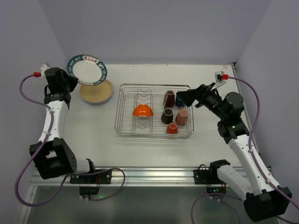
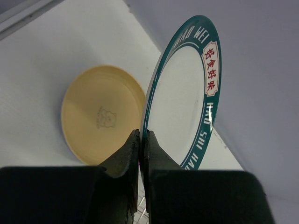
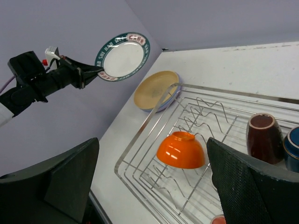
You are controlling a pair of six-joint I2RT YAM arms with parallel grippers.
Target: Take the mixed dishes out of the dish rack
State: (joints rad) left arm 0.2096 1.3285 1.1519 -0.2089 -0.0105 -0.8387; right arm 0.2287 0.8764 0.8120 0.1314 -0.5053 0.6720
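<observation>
Top external shot: teal-rimmed plate [image 1: 87, 70] held up left of the dish rack [image 1: 120, 100].
Left hand [image 2: 141, 137] pinches tight on its rim, near a yellow plate [image 1: 96, 92] on the bench [image 1: 93, 135]. Right hand [image 3: 153, 144] gapes wide, empty, at the rack's right end; orange bowl [image 1: 143, 111] and mugs [image 1: 167, 115] sit inside.

Five mugs [image 1: 167, 115] are crowding the dish rack [image 1: 140, 134] at its right end, leaving thin gaps. The orange bowl [image 1: 143, 111] is sitting alone on the left with wide room around. A green-rimmed plate [image 1: 87, 70] is hanging above the plate stack [image 1: 96, 92].
</observation>
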